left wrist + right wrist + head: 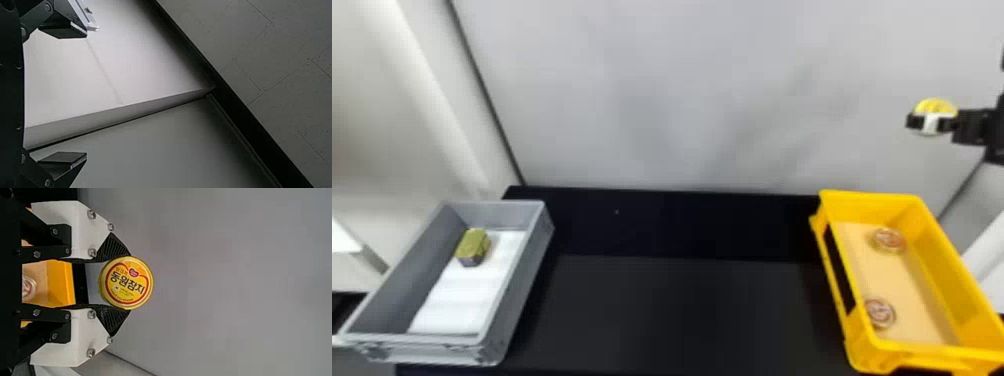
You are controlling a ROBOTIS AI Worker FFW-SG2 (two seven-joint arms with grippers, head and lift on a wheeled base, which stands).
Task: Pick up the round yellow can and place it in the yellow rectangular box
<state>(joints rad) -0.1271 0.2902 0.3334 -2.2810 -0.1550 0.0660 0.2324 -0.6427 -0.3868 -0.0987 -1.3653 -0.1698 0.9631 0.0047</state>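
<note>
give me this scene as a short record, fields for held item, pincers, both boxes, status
held: round yellow metal can
right pincer: closed on the can
left pincer: open, unloaded
yellow rectangular plastic box: two reddish round tins
grey rectangular plastic box: gold-topped block, white sheet
status: can not yet in yellow box

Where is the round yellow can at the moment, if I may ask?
The round yellow can is at the head view's upper right, held in the right hand, higher in that view than the yellow box.
</note>
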